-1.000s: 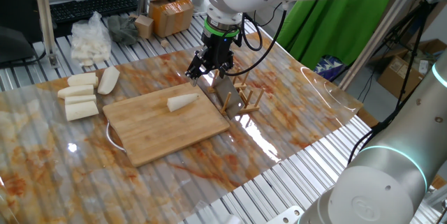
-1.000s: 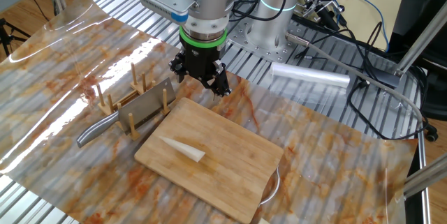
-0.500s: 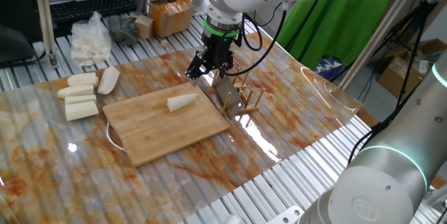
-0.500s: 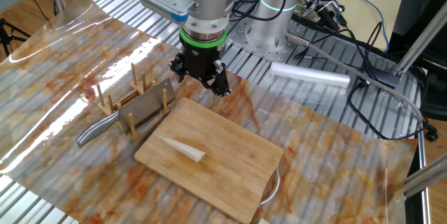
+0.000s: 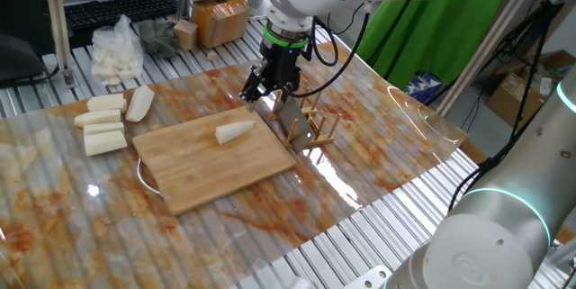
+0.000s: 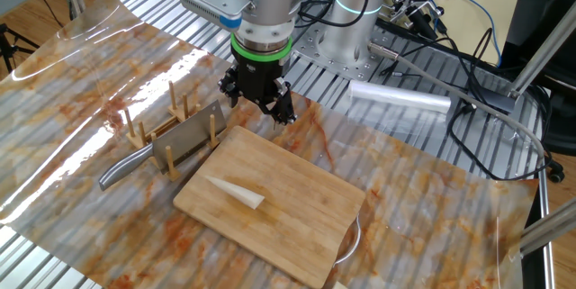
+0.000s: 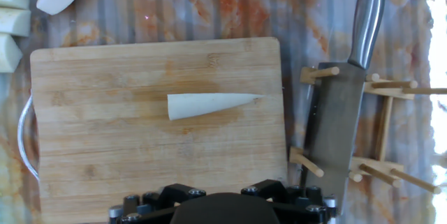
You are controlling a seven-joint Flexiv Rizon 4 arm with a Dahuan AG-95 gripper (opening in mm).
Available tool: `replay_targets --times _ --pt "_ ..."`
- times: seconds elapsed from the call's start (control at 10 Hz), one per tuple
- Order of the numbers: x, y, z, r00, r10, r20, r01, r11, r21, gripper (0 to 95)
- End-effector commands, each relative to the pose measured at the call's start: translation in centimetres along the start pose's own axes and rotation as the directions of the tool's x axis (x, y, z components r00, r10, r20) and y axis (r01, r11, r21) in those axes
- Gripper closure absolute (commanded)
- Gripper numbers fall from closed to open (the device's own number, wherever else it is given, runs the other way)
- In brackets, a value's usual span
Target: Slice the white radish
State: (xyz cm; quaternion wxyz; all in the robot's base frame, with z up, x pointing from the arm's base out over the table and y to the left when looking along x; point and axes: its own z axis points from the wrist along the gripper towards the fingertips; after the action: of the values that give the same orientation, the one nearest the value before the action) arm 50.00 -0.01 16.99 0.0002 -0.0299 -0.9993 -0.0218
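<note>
The white radish [image 5: 236,131] [image 6: 234,193] [image 7: 209,104], a short tapered cream piece, lies alone near the middle of the wooden cutting board [image 5: 216,167] [image 6: 306,199] [image 7: 126,154]. Its point faces the knife [image 5: 290,120] [image 6: 184,138] [image 7: 339,126], which rests on edge in a wooden peg rack [image 5: 317,127] [image 6: 171,109] beside the board. My gripper [image 5: 259,94] [image 6: 258,107] hangs above the table just past the board's far edge, close to the knife's blade. Its fingers are spread, with nothing between them. In the hand view only its dark body shows at the bottom edge.
Several thicker cream chunks [image 5: 103,127] [image 7: 14,15] lie left of the board. A clear bag of white pieces [image 5: 117,53], a cardboard box [image 5: 220,17] and a keyboard [image 5: 121,8] sit behind. A roll of clear film [image 6: 400,100] lies by the arm's base.
The gripper's fingers stand very slightly closer together than before. The arm, the radish and the knife have not moved.
</note>
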Motion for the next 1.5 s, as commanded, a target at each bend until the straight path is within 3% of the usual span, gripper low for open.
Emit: replay_targets --times 0.1,0.7,1.2,1.3,1.5 --pt "0.0 0.0 0.0 0.999 0.037 -0.001 -0.037 0.999 -0.027 95.0" --pt "0.0 -0.1 0.1 0.999 0.034 -0.001 -0.034 0.999 -0.023 95.0" --pt "-0.7 -2.5 1.1 0.999 0.033 0.005 -0.033 0.999 -0.007 95.0" --pt "-0.9 -3.3 1.5 0.999 0.038 0.006 -0.038 0.999 0.001 76.0" --pt "-1.8 -4.6 2.1 0.999 0.043 0.007 -0.043 0.999 0.009 76.0"
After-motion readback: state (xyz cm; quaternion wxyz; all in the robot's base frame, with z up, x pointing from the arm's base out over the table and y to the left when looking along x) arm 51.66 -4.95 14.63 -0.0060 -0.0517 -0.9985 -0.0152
